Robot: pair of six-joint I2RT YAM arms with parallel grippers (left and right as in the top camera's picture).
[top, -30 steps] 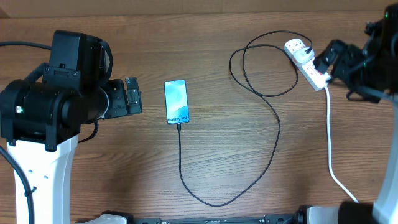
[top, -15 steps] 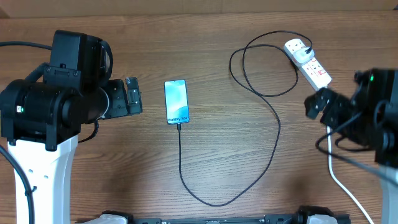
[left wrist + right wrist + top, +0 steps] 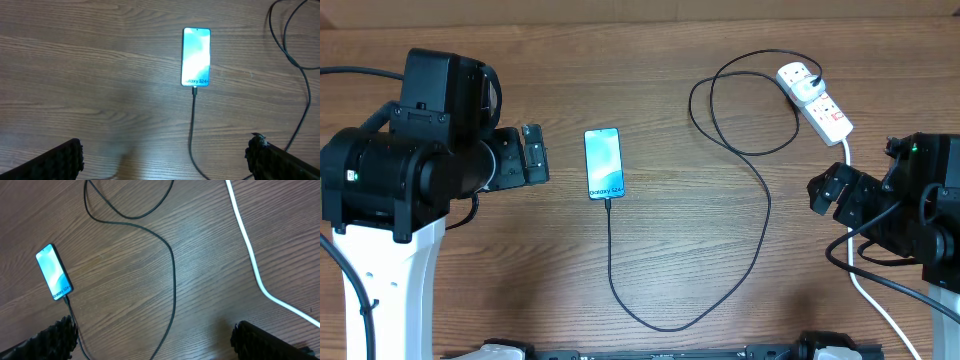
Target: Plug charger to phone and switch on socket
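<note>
The phone (image 3: 603, 163) lies flat on the wooden table with its blue screen lit. It also shows in the left wrist view (image 3: 196, 57) and the right wrist view (image 3: 54, 272). The charger cable (image 3: 767, 220) has its tip in the phone's near end, loops across the table, and its white plug sits in the white socket strip (image 3: 814, 98) at the back right. My left gripper (image 3: 533, 153) is open and empty, left of the phone. My right gripper (image 3: 828, 188) is open and empty, in front of the strip.
The strip's thick white cord (image 3: 851, 260) runs toward the front right edge, under my right arm, and crosses the right wrist view (image 3: 250, 255). The black cable forms a large loop at the back (image 3: 745, 100).
My right arm has drawn back from the socket strip toward the front right, leaving the strip uncovered. The left arm, phone and cable have not moved.
</note>
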